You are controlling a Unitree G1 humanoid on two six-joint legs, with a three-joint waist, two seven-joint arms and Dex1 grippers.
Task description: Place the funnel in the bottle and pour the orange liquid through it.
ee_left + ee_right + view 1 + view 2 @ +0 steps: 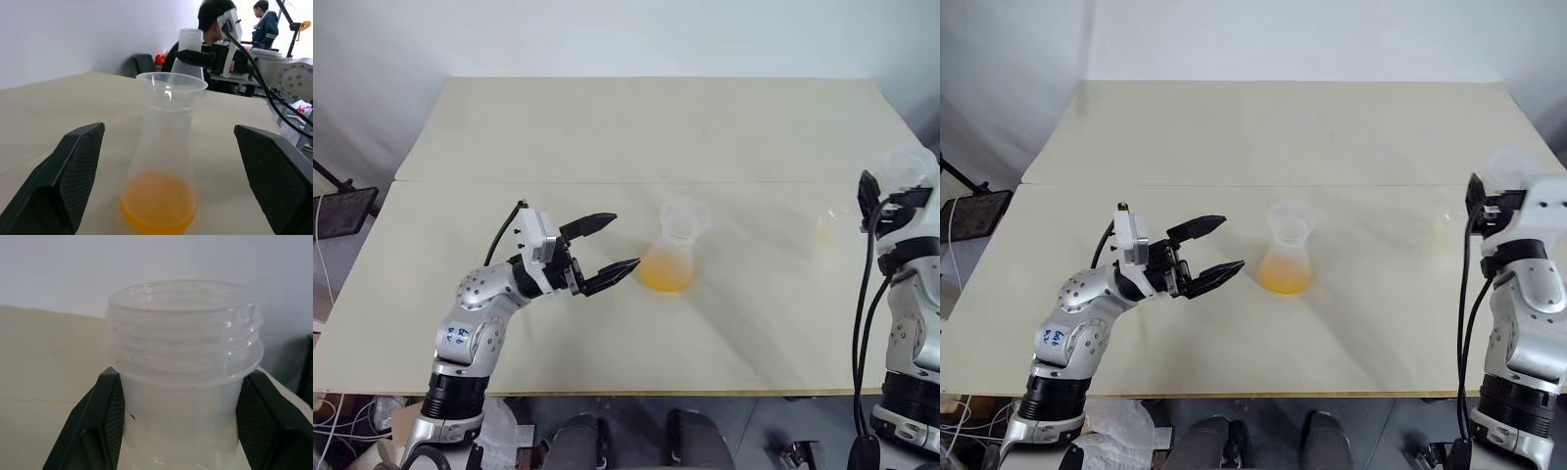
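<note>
Left pincer [599, 253] w/ jaws wide apart, holding nothing, hovers over the table [607, 127]; right pincer [178, 396] is clamped on the neck of a clear flask [182, 357] w/ threaded rim, lifted at the table's right edge, upright as far as can be seen. Going big to small: the bottle [672, 257] stands upright on the table just ahead of the left pincer's tips, dead between its open fingers [73, 166] in the wrist view, long axis vertical, not touched. Left arm is much nearer it; right pincer is well apart, off to the bottle's right. Orange liquid [157, 200] sits as a shallow pool in the bottle's base. Funnel [686, 217] appears seated in the bottle's neck, cup up, but clear-on-clear so its spout is hard to make out. Held flask's base is cut off; looks about drained, so pour seems done.
</note>
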